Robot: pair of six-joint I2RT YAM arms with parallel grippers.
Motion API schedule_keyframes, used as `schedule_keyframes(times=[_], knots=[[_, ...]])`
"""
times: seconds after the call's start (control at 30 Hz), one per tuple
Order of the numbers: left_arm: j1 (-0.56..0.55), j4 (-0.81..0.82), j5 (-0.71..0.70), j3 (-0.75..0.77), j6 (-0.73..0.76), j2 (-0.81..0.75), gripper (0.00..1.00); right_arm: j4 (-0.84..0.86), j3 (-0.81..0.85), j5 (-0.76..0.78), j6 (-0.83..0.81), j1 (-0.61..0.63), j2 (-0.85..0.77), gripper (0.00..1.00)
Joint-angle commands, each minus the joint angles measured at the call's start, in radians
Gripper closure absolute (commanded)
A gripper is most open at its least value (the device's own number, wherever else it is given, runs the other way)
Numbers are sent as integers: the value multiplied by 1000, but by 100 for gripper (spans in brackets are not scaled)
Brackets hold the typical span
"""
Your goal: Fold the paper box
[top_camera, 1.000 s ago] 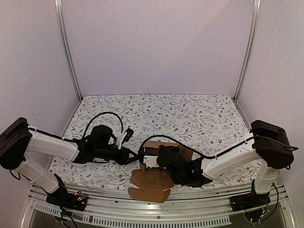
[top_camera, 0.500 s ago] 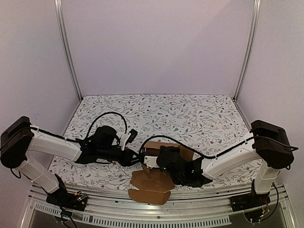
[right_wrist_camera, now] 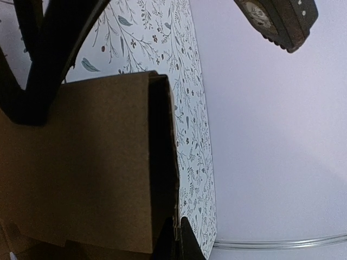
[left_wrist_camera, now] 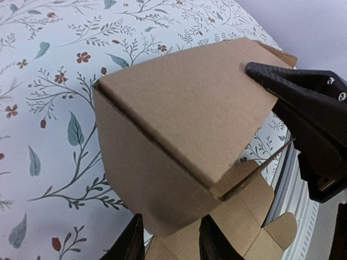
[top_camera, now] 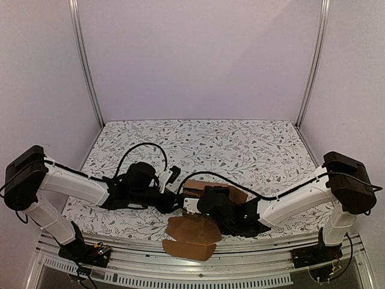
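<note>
The paper box is a brown die-cut cardboard piece at the table's near edge. Its near flaps lie flat and its far panels are folded up. In the left wrist view the paper box shows as a raised, creased wall. My left gripper is open, its fingers either side of the rounded lower edge of that wall; it shows at the box's left in the top view. My right gripper is shut on the thin edge of an upright panel, just right of the left gripper.
The floral tablecloth covers the table behind the box. The metal front rail runs just below the box's near flaps. Metal frame posts stand at the back corners. One finger of the right gripper presses close to the raised wall.
My left gripper has moved right, up to the box's left side. The right gripper has kept its hold and shifted slightly; the raised panel stands a little more folded.
</note>
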Motion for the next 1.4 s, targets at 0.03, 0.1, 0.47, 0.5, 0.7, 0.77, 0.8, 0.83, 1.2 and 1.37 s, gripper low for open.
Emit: schedule_keyframes(times=[0.03, 0.1, 0.47, 0.5, 0.7, 0.77, 0.8, 0.83, 1.2, 1.37], knots=[[-43, -20, -103, 22, 22, -2, 65, -93, 46, 18, 41, 25, -9, 100], [-57, -15, -140, 16, 23, -7, 65, -110, 57, 29, 52, 31, -11, 100], [-175, -8, -375, 10, 28, -33, 64, -130, 87, 117, 57, 96, 22, 100], [-184, -7, -397, 7, 26, -37, 64, -132, 91, 123, 58, 101, 30, 100], [-211, 47, -485, -28, 13, -47, 63, -154, 109, 135, 102, 124, 42, 100], [-214, 77, -486, -39, 10, -39, 63, -159, 111, 133, 121, 133, 43, 100], [-215, 93, -483, -44, 10, -33, 63, -160, 111, 132, 127, 137, 44, 100], [-216, 109, -480, -48, 11, -27, 63, -160, 111, 131, 135, 141, 44, 100], [-222, 200, -447, -43, 16, 26, 63, -169, 103, 110, 192, 161, 68, 100], [-234, 185, -447, -58, 4, 17, 63, -170, 86, 111, 208, 172, 68, 100]])
